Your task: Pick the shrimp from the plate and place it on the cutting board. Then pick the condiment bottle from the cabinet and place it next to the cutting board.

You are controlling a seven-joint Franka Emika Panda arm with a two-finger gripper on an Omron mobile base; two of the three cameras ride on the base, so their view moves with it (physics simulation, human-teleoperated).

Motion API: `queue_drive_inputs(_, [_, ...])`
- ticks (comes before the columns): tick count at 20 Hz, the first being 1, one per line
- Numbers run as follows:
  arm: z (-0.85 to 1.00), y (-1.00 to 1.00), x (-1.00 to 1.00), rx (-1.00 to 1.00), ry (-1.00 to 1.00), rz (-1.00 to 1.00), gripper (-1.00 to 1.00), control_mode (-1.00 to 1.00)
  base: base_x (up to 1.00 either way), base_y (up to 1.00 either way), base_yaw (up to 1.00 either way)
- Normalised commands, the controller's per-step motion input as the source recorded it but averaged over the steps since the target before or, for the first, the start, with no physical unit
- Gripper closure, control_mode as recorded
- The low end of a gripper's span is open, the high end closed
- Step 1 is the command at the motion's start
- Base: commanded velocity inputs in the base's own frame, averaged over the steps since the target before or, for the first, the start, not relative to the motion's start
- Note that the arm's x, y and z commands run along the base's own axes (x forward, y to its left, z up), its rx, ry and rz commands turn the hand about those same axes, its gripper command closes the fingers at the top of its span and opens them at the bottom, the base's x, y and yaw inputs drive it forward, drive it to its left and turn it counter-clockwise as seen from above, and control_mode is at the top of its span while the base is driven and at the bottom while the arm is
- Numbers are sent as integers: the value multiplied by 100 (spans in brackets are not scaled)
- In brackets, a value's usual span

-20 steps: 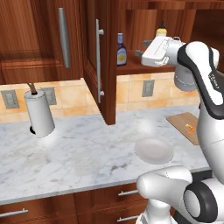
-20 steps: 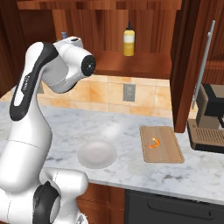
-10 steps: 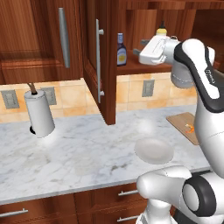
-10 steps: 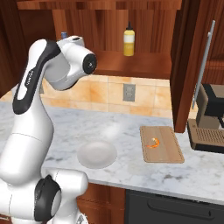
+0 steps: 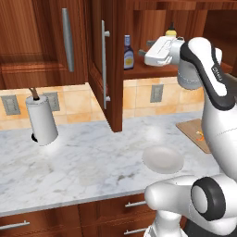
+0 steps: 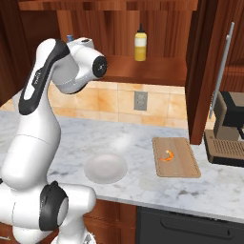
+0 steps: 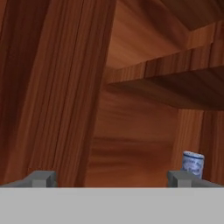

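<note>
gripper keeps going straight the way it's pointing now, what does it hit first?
Probably the cabinet back wall. In the hand view the open gripper faces bare wood, while the condiment bottle cap sits off-centre by one fingertip, so it would likely pass beside the bottle. Depth is unclear.

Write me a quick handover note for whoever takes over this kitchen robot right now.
Tool: open and empty, raised at the level of the cabinet shelf, close to the condiment bottle.
Shrimp: on the cutting board.
Plate: empty, on the counter left of the board.
Condiment bottle: upright on the shelf of the open cabinet; its blue-grey cap shows by the right fingertip in the hand view.
Done: shrimp moved to the board.
Left: grasp the bottle, not the yellow squeeze bottle, and set it beside the board.
</note>
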Motion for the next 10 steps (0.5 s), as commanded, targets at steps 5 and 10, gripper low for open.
queue_drive_inputs(5, [-4,0,23,0,0,0,-100,-100,0,0,0])
queue_drive_inputs(10, [-5,0,21,0,0,0,-100,-100,0,0,0])
